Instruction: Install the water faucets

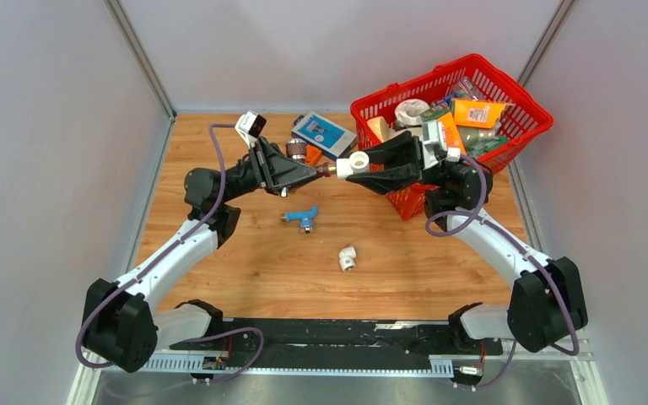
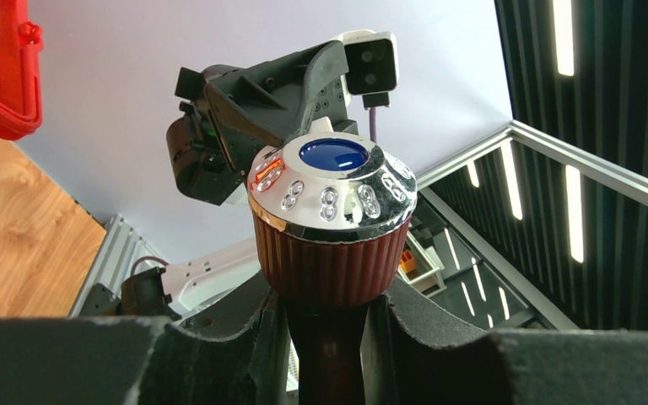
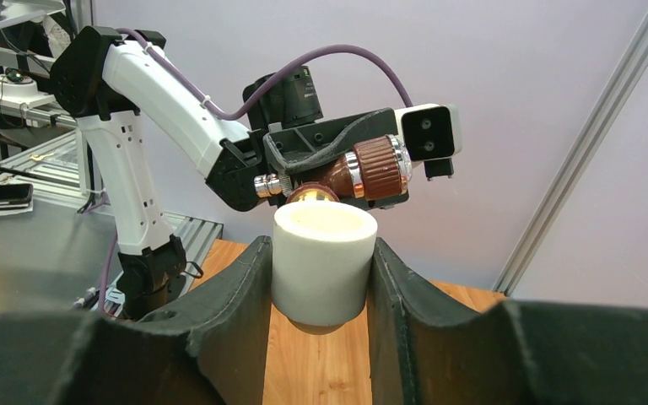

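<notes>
Above the middle of the table [image 1: 245,270], the left gripper [image 1: 310,173] is clamping the brown faucet [image 3: 337,177] below its knob, and the right gripper [image 1: 352,167] is pinching a white elbow fitting [image 3: 322,257]. The faucet's end is sitting at the fitting's mouth. This step is likely calling for both axes lining up before turning, avoiding cross-threading. The blue faucet [image 1: 302,218] is lying loose on the table

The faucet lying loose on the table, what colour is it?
The faucet is light blue; the top external view shows it best.
</notes>
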